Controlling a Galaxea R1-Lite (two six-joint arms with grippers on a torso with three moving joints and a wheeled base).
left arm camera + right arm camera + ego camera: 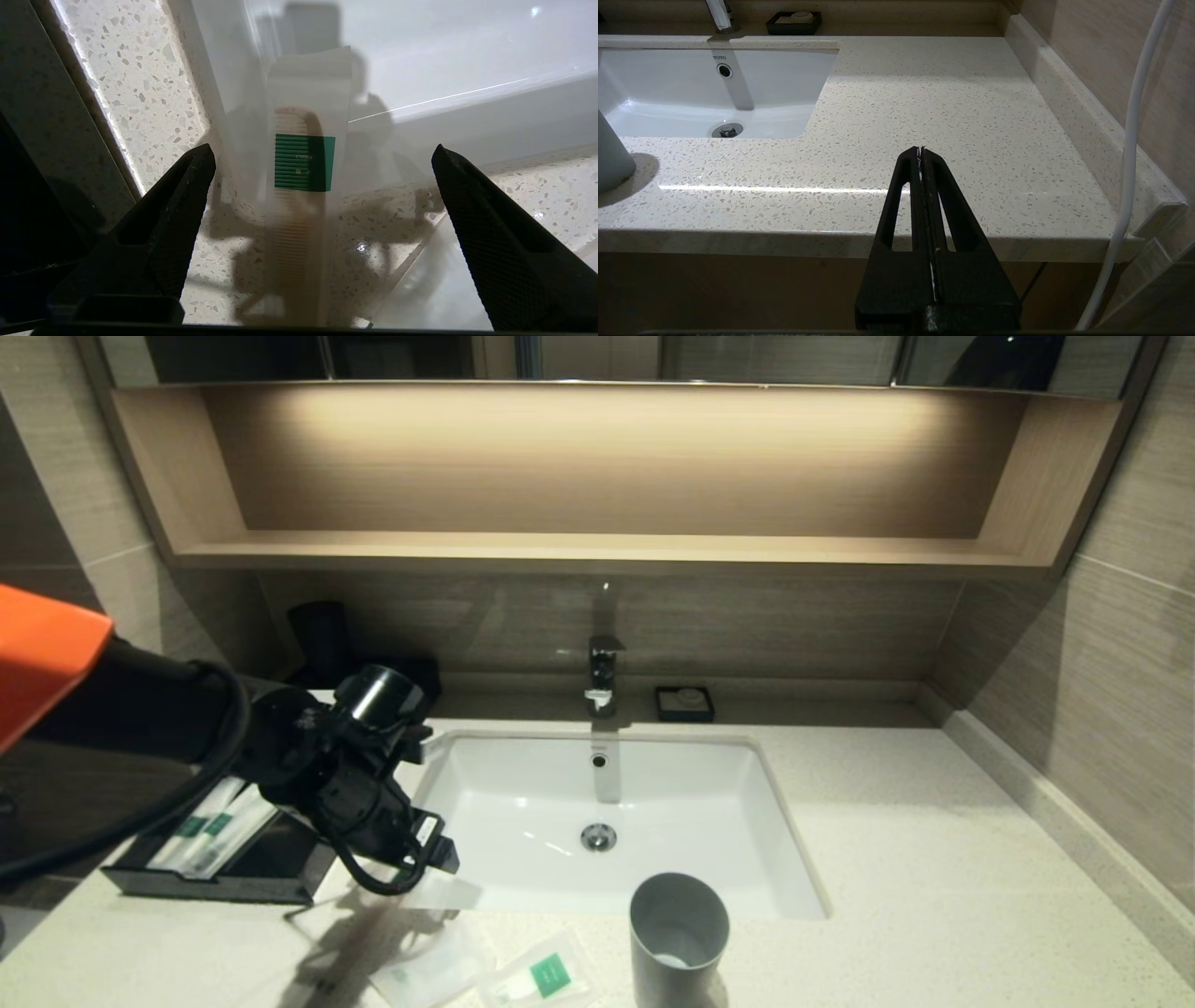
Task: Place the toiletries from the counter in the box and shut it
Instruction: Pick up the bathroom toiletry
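The black box (pixel 201 885) sits at the counter's (pixel 934 859) left end with its drawer pulled out. Pale wrapped sticks with green labels (pixel 213 829) lie in the drawer. My left gripper (pixel 425 861) hangs over the basin's near left corner, just right of the drawer. It is open wide (pixel 322 149). A translucent comb packet with a green label (pixel 303 163) lies lengthwise between the fingers (pixel 187 196), touching neither, its far end over the basin rim. Two flat sachets (pixel 434 975), one with a green square (pixel 543 978), lie on the counter's front edge. My right gripper (pixel 920 151) is shut and empty off the counter's front right.
A white sunken basin (pixel 523 784) fills the middle, with a tap (pixel 602 677) behind it. A grey tumbler cup (pixel 679 938) stands at the basin's front edge, right of the sachets. A small black soap dish (pixel 684 703) sits by the back wall. A dark container (pixel 322 639) stands behind the box.
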